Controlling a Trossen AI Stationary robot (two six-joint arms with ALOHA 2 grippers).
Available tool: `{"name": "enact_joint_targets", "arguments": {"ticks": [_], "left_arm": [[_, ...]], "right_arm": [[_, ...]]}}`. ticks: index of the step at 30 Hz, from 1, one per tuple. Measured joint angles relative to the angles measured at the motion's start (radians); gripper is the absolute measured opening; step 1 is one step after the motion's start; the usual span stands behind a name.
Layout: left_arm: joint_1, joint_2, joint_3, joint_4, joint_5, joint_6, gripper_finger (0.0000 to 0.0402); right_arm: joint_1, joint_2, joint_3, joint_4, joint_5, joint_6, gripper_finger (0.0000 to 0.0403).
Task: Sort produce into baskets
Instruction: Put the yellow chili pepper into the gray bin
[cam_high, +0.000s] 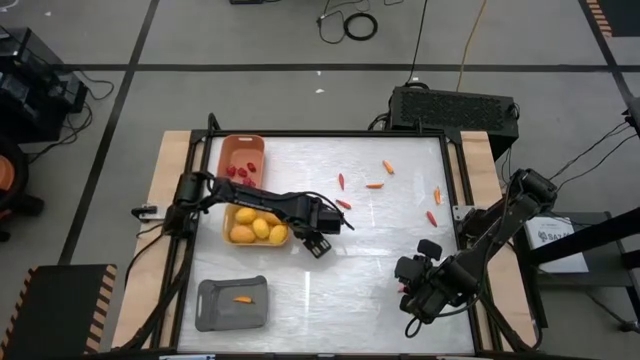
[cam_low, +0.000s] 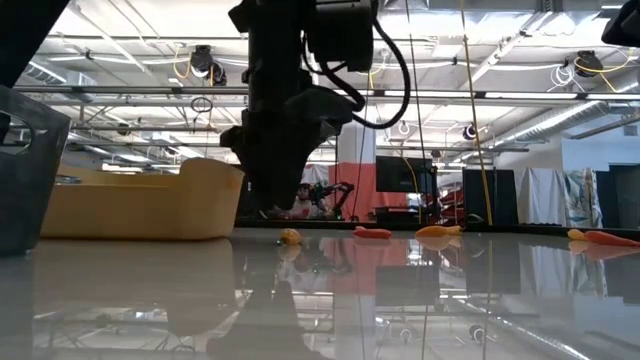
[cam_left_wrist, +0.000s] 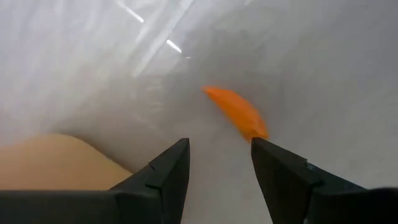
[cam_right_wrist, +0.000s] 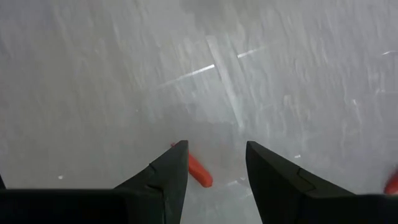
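My left gripper (cam_high: 333, 224) is open just right of the yellow tray (cam_high: 256, 240), which holds several yellow-orange fruits (cam_high: 258, 226). In the left wrist view its fingers (cam_left_wrist: 217, 146) stand apart above the table, with an orange-red stick (cam_left_wrist: 237, 112) lying just ahead of them. My right gripper (cam_high: 412, 292) is open and empty over the table's near right part. In its wrist view (cam_right_wrist: 216, 146) a red stick (cam_right_wrist: 200, 172) lies on the table beside one fingertip. The salmon tray (cam_high: 241, 148) holds red berries (cam_high: 240, 171). The grey tray (cam_high: 225, 310) holds one orange stick (cam_high: 243, 298).
Several loose red and orange sticks lie on the table's far right part, among them a red one (cam_high: 341, 181), an orange one (cam_high: 375, 185) and a red one (cam_high: 431, 217). The three trays stand in a row along the table's left side.
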Motion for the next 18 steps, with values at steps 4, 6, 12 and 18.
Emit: {"name": "enact_joint_targets", "arguments": {"ticks": [4,6,12,18], "left_arm": [[-0.02,0.002,0.0,0.027,-0.018,-0.093,0.018],[-0.025,0.004,0.0,0.05,-0.035,-0.135,0.018],[-0.035,0.005,0.0,0.139,-0.064,-0.118,0.018],[-0.054,0.005,0.0,0.168,0.01,0.139,0.018]], "right_arm": [[0.0,0.0,0.0,-0.002,0.012,0.002,0.0153],[0.0,0.0,0.0,-0.004,0.026,0.0,0.0153],[0.0,0.0,-0.004,-0.005,0.048,-0.022,0.0153],[0.0,0.0,-0.071,0.064,0.044,-0.009,0.0153]]}}
